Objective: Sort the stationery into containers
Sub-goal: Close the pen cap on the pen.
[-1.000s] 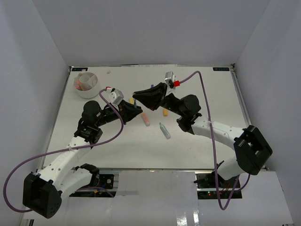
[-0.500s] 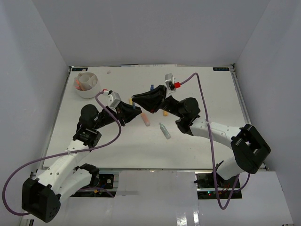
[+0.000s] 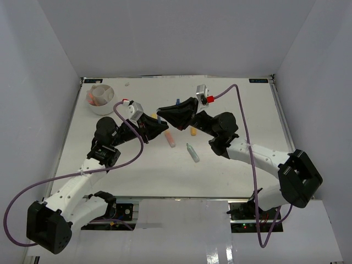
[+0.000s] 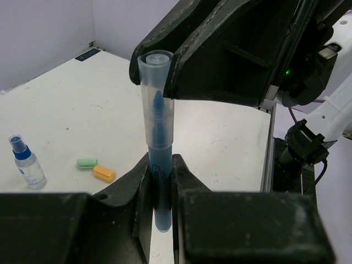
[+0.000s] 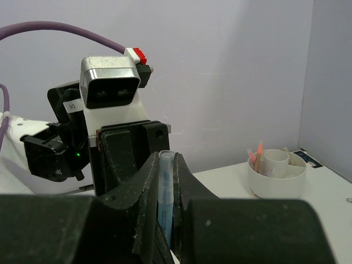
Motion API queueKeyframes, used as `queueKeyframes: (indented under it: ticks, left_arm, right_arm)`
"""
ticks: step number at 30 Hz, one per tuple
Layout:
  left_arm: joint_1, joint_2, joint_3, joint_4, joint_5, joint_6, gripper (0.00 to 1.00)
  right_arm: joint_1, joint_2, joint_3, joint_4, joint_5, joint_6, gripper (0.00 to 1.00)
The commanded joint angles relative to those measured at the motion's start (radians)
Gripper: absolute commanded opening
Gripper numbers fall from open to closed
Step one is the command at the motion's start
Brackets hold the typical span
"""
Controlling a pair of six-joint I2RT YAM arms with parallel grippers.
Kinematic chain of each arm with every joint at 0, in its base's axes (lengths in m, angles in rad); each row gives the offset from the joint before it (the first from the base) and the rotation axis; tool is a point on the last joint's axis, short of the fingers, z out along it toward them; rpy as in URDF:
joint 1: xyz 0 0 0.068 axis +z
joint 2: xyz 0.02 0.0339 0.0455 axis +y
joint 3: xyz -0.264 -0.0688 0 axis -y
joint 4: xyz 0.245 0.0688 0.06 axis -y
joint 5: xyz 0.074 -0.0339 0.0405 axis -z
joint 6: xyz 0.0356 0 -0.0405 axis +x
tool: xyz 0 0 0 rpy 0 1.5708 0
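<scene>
A blue marker [image 4: 155, 137] with a clear cap stands upright between both grippers above the table's middle. My left gripper [image 4: 160, 162] is shut on its lower body. My right gripper [image 5: 166, 162] faces it from the other side, its fingers closed on the marker's [image 5: 166, 192] clear cap. In the top view the two grippers meet, left [image 3: 154, 122] and right [image 3: 163, 114]. The white divided tub [image 3: 102, 99] stands at the far left and holds some pens; it also shows in the right wrist view [image 5: 276, 176].
A pink marker [image 3: 170, 138], a teal marker [image 3: 193, 153] and an orange eraser [image 3: 193, 131] lie on the table under the arms. A blue-capped bottle [image 4: 26, 163], a green eraser [image 4: 87, 163] and an orange eraser [image 4: 104, 174] lie behind the grippers.
Both grippers have stayed together at the marker, shifting only slightly. The right arm's elbow has drifted a little to the right.
</scene>
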Motion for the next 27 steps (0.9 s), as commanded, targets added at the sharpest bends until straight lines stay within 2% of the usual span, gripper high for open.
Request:
queueKeyframes:
  ticks: [1,8,15,27]
  left_arm:
    - [0.008,-0.007,0.115,0.100,-0.050,0.033,0.00]
    - [0.025,-0.013,0.112,0.087,-0.036,0.054,0.00]
    - [0.106,-0.038,0.083,0.123,-0.007,0.011,0.00]
    - [0.137,-0.025,0.124,0.130,0.027,0.025,0.00]
  right_arm:
    - [0.011,-0.009,-0.016,-0.242,-0.078,-0.079,0.08]
    - [0.011,0.008,-0.002,-0.481,-0.137,-0.178,0.08]
    - [0.017,0.019,-0.023,-0.655,-0.138,-0.241,0.08]
    - [0.041,0.114,0.036,-0.855,-0.191,-0.282,0.08]
